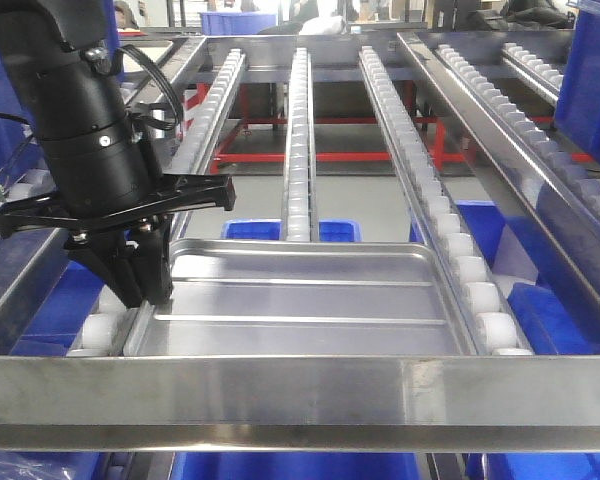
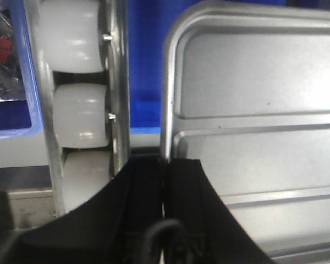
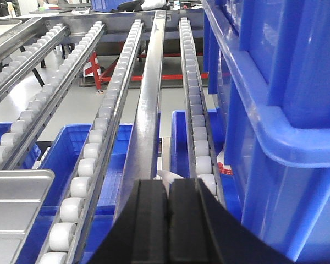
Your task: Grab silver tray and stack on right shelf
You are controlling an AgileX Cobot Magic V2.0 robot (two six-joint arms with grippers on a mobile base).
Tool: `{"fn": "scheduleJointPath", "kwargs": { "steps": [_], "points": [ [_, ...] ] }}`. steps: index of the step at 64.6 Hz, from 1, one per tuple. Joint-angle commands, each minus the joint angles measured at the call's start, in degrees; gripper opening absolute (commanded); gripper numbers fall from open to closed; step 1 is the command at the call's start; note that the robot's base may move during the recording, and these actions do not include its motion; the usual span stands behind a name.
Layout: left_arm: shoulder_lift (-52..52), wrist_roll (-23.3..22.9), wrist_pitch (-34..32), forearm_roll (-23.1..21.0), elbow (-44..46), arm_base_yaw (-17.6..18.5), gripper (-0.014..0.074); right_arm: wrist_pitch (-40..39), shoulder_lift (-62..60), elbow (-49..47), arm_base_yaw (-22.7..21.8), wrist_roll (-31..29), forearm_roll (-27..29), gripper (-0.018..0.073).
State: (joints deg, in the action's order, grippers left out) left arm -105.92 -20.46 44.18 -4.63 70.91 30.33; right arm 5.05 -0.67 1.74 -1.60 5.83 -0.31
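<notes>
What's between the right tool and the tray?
In the right wrist view, one roller lane runs between the right tool and the tray, with a blue bin beneath it.

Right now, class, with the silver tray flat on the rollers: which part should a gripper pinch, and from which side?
Probably the raised left rim of the silver tray, from above: with the tray lying flat, only that thin upright lip fits a pinch. The left gripper pinches it there.
</notes>
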Motion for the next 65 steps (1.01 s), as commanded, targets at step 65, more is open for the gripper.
{"fn": "scheduleJointPath", "kwargs": {
  "steps": [65],
  "points": [
    [2.6, -0.1, 2.2, -0.2, 1.3, 0.4, -0.0101, 13.3, 48.6, -27.7, 22.4, -1.0, 17.1, 0.0052]
  ]
}}
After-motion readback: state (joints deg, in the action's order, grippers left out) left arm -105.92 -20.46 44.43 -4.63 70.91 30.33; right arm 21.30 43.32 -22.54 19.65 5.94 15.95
